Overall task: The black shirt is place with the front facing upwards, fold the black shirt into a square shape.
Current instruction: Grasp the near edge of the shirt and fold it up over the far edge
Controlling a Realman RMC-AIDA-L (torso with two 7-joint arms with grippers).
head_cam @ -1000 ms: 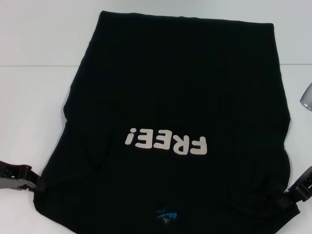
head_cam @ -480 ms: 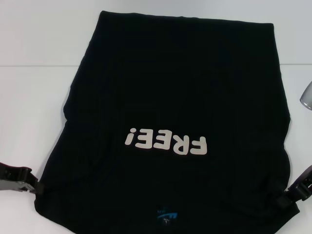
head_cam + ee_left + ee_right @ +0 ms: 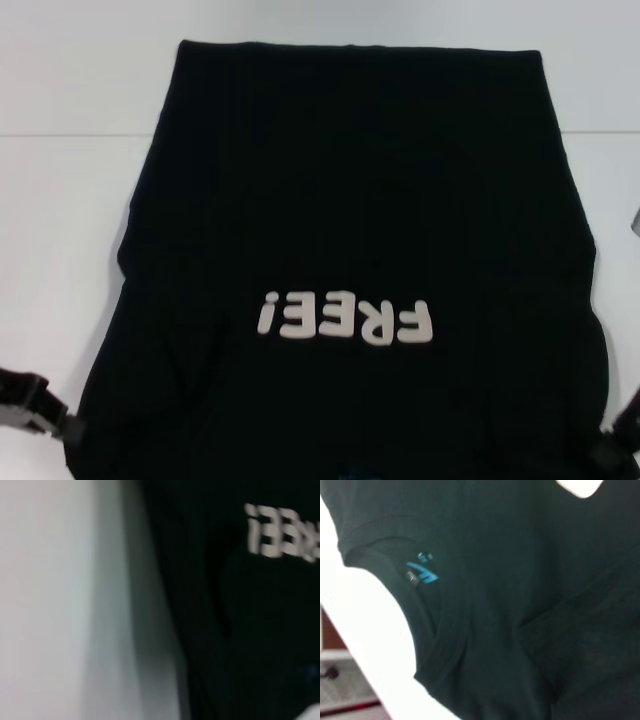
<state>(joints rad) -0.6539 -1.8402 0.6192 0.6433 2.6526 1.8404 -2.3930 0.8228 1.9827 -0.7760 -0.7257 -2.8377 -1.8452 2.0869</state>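
The black shirt (image 3: 350, 200) lies front up on the white table (image 3: 60, 220), with its cream "FREE!" lettering (image 3: 345, 320) upside down to me and its sleeves tucked in. My left gripper (image 3: 58, 428) is at the shirt's near left corner. My right gripper (image 3: 614, 448) is at its near right corner. Both are shut on the cloth edge. The left wrist view shows the shirt (image 3: 240, 630) beside bare table. The right wrist view shows the collar and the blue neck label (image 3: 422, 572). The label is out of the head view.
White table shows on both sides of the shirt and beyond it, with a seam line (image 3: 70, 134) across the back. A grey object (image 3: 636, 222) sits at the right edge of the head view. The floor (image 3: 340, 690) shows past the table's near edge.
Both grippers have moved toward me and lower in the head view, pulling the shirt's near end with them. The shirt now looks wider and squarer, and its neck label has left the head view.
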